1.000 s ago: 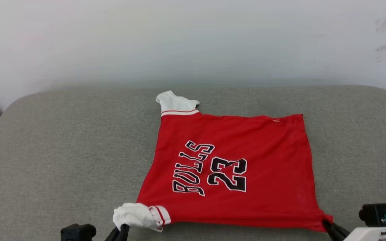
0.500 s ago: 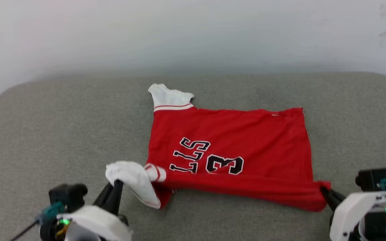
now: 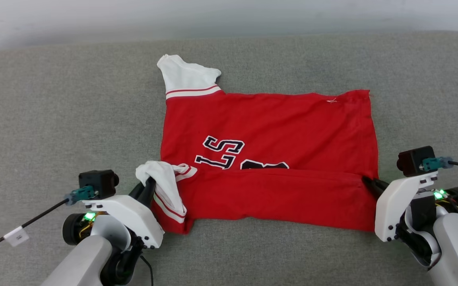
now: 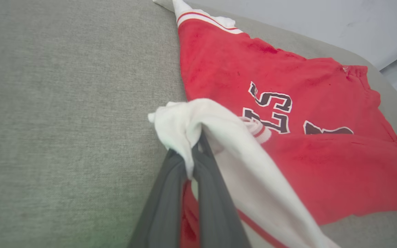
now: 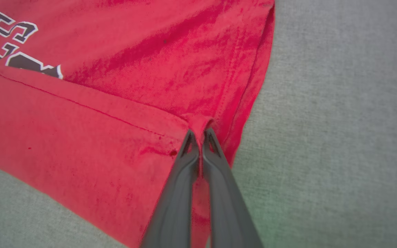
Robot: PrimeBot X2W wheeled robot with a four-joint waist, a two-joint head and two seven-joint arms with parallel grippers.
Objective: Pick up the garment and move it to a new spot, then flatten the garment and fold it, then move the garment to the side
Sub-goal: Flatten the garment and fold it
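Note:
The garment (image 3: 268,123) is a red jersey with white sleeves, lying on a grey cushion. Its near edge is lifted and carried over the body, so a red flap (image 3: 276,196) covers the lower half of the black lettering (image 3: 223,150). My left gripper (image 3: 149,185) is shut on the near white sleeve (image 4: 184,120), which drapes over the fingers (image 4: 171,193). My right gripper (image 3: 368,182) is shut on the garment's near hem corner (image 5: 198,125). The far white sleeve (image 3: 187,75) lies flat at the top left.
The grey fabric cushion (image 3: 54,119) spreads wide to the left, right and front of the garment. A pale wall (image 3: 94,16) runs behind the cushion's far edge. A black cable (image 3: 22,226) trails from my left wrist.
Both grippers have carried the near edge of the garment away from me over its body, hiding more of the lettering. The head camera has tilted down, so the whole scene has shifted.

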